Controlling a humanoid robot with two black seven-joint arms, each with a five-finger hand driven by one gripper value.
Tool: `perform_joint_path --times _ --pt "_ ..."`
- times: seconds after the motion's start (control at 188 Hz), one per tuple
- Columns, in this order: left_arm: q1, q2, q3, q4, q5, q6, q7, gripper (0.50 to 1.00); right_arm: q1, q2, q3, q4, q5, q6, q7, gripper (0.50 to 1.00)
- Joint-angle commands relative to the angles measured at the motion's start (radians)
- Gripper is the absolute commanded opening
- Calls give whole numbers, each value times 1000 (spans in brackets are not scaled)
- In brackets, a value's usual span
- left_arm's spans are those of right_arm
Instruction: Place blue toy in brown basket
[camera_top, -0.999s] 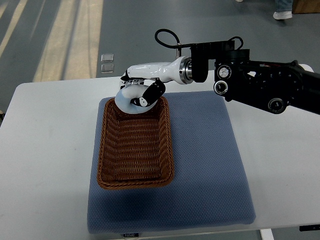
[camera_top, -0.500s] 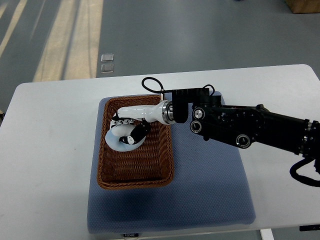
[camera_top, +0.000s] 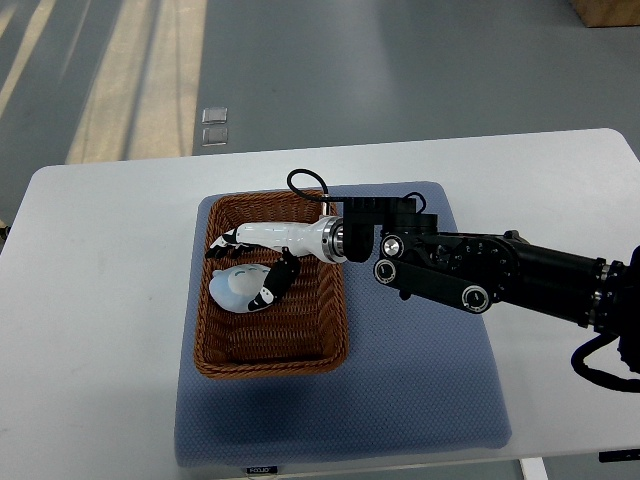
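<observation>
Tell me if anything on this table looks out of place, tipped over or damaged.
Nothing stands out. The brown basket sits upright on the blue mat, and the blue toy lies inside it under the right hand.

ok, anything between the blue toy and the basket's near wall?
Top view: nothing, only bare woven floor between the blue toy and the brown basket near wall.

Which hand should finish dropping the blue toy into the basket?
The right hand: it already reaches into the brown basket at the blue toy. No left arm shows.
</observation>
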Motion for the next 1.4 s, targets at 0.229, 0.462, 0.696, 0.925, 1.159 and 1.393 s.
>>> perform_joint_path --times 0.229,0.462,0.696,0.925,1.159,1.393 --pt "0 0 0 0 0 0 0 1000 13 -19 54 0 10 0 21 895" --pt "0 0 0 0 0 0 0 1000 -7 -68 271 -2 74 0 21 895" --pt "0 0 0 1 0 0 0 1000 -140 -68 590 -54 224 -31 44 895" --pt "0 0 0 0 0 0 0 1000 -231 -64 808 -115 384 -97 84 895" --pt "0 0 0 0 0 0 0 1000 -289 -65 831 -198 606 -220 138 895" --pt "0 0 0 1 0 0 0 1000 -294 -64 836 -310 858 -286 199 895"
